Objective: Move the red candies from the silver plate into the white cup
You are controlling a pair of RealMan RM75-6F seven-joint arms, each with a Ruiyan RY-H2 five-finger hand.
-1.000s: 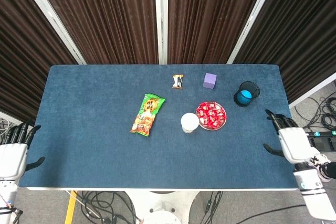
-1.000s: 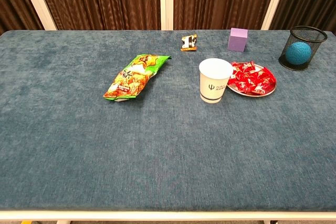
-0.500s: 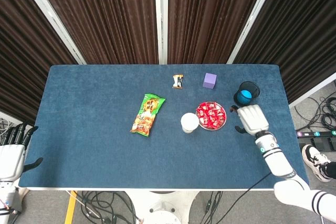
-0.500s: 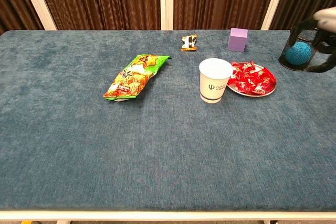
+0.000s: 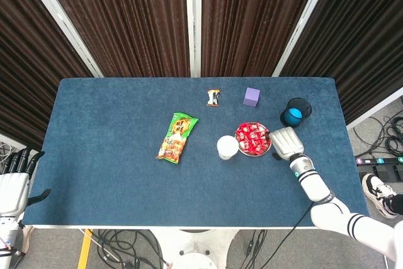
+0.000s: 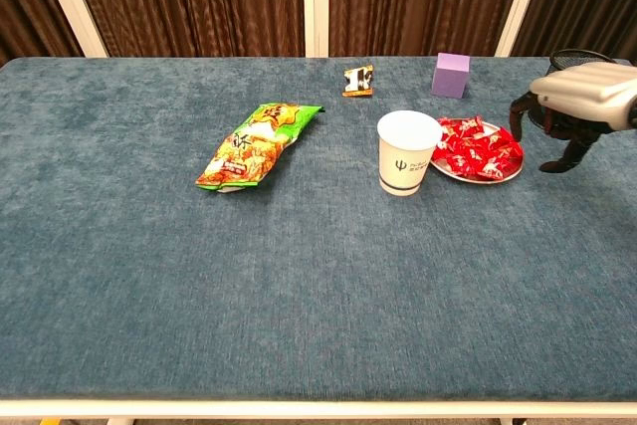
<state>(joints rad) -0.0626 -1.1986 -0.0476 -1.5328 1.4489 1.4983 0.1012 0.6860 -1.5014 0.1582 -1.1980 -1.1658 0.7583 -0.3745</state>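
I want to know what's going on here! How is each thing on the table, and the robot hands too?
red candies: piled on plate.
silver plate: full, flat on table.
white cup: upright, beside plate.
right hand: open, by plate, holding nothing.
left hand: open, off the table.
snack bag: lying flat.

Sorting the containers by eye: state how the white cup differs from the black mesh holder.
The white cup is solid-walled and looks empty; the black mesh holder is see-through wire holding a blue ball. The cup stands beside the silver plate; the holder stands nearer the table's right edge. Both stand upright, open-topped.
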